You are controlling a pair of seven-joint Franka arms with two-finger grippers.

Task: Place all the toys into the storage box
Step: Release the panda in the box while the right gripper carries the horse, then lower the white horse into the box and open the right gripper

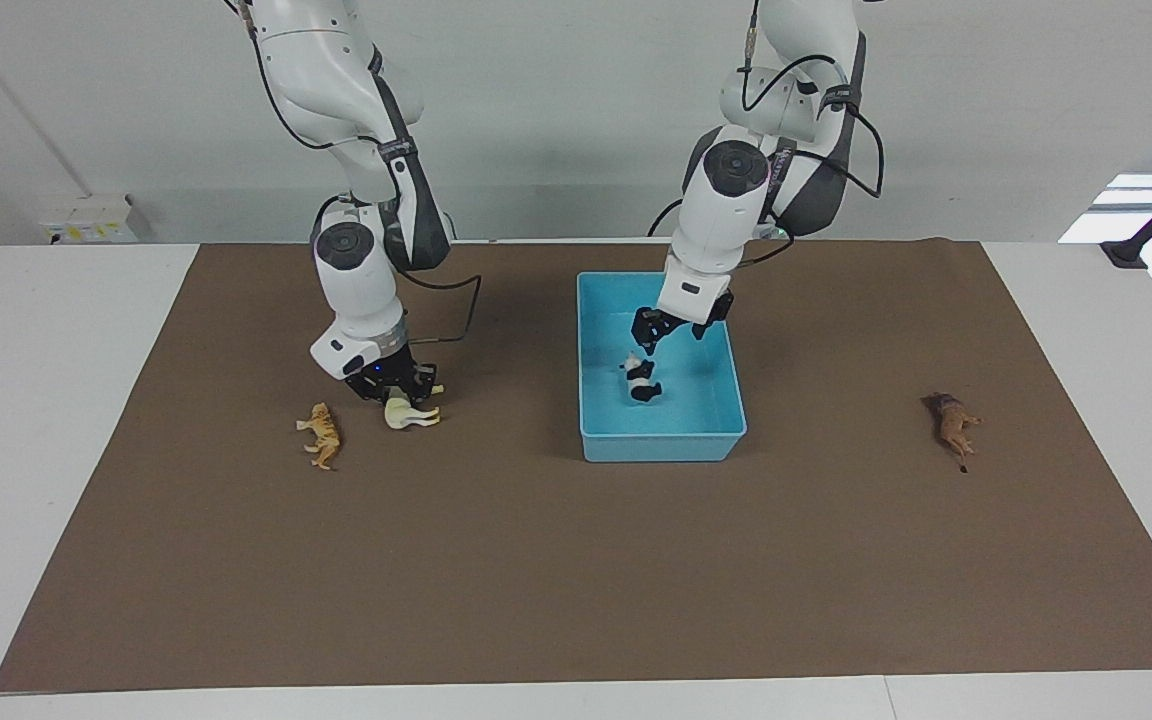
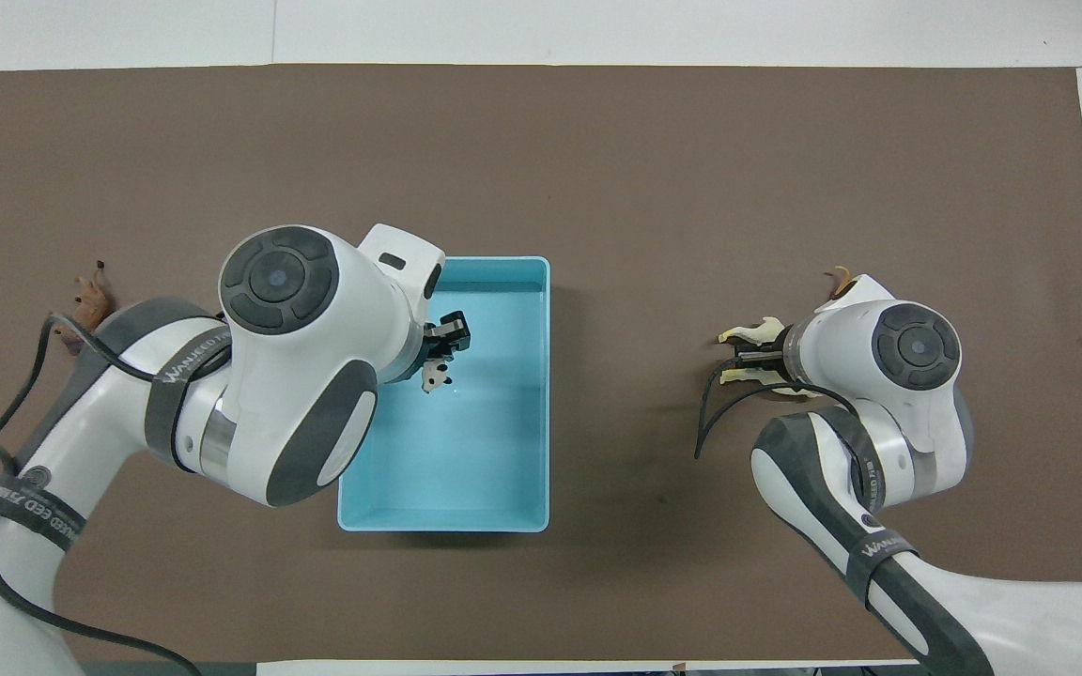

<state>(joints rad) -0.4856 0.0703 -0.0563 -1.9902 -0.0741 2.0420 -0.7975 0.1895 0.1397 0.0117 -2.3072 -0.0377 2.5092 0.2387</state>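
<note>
The light blue storage box stands in the middle of the mat, also in the overhead view. The black-and-white panda lies inside it. My left gripper hangs open just above the panda, over the box. My right gripper is down on the cream-white horse, which lies on the mat toward the right arm's end; its legs show in the overhead view. The orange tiger lies beside the horse, mostly hidden from above. The brown lion lies toward the left arm's end.
A brown mat covers most of the white table. The horse and tiger lie close together, about a hand's width apart. A black clamp stand is at the table's corner near the left arm's end.
</note>
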